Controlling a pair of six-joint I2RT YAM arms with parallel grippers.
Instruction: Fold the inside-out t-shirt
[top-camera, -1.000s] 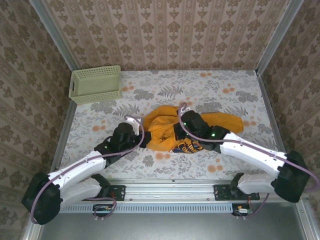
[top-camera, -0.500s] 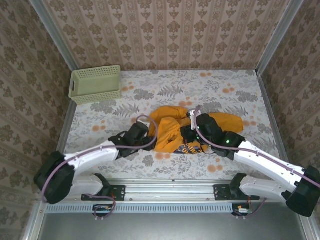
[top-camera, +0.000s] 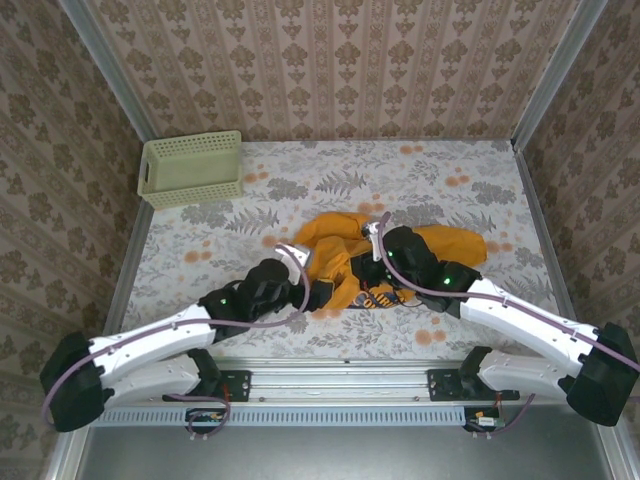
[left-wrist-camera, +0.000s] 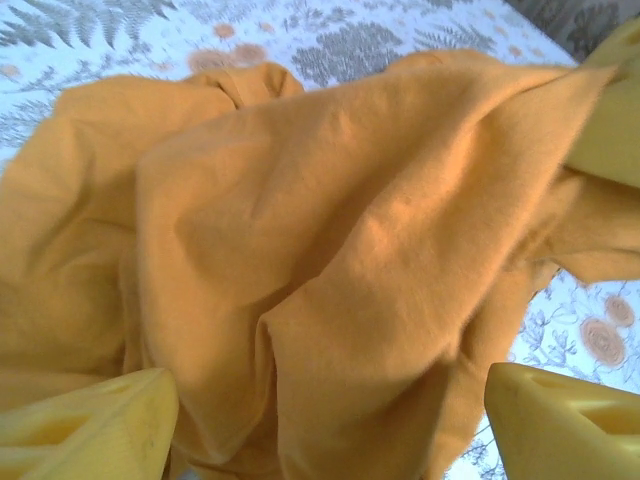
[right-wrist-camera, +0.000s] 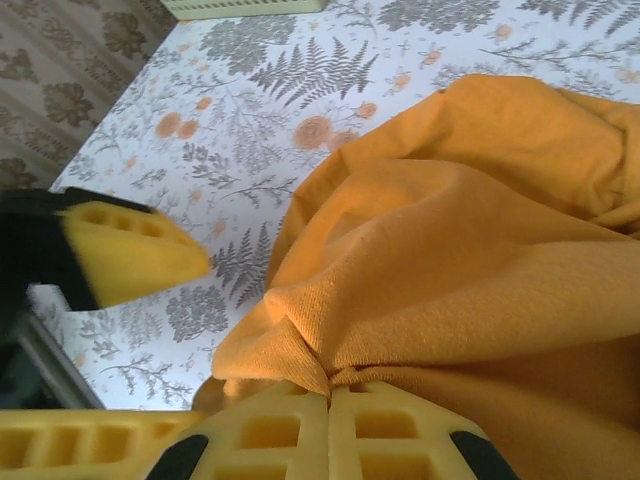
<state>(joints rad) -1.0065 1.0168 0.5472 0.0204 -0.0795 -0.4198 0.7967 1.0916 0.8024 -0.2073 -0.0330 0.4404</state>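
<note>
Left claw (left-wrist-camera: 330, 428) stands with its yellow fingers wide apart at the near-left edge of the inside-out t-shirt (left-wrist-camera: 320, 240). We see cloth lying between them and nothing pinched. From above, we find that claw (top-camera: 318, 297) raised above the tabletop (top-camera: 450, 180). Beside it, the right claw (right-wrist-camera: 328, 415) has its fingers pressed together on a small fold of the orange-yellow fabric. From overhead the right claw (top-camera: 376, 268) sits over the middle of the garment.

The t-shirt (top-camera: 335, 250) lies crumpled near the centre of the tabletop, closer to the arms than to the far wall, with one part trailing off to the right. We note a cloth printed with grey ferns and orange blossoms covering the tabletop. At the far left corner stands a pale green basket (top-camera: 190, 168), well apart from the shirt. Patterned brown wallpaper (top-camera: 330, 60) closes in the far side and both flanks.

A dark print (top-camera: 378, 297) shows at the shirt's near edge, partly covered by the right arm, and we cannot read it. Sleeves and collar are lost in the folds. Through the right wrist camera we see the basket (right-wrist-camera: 240, 6) cut off at the top.
</note>
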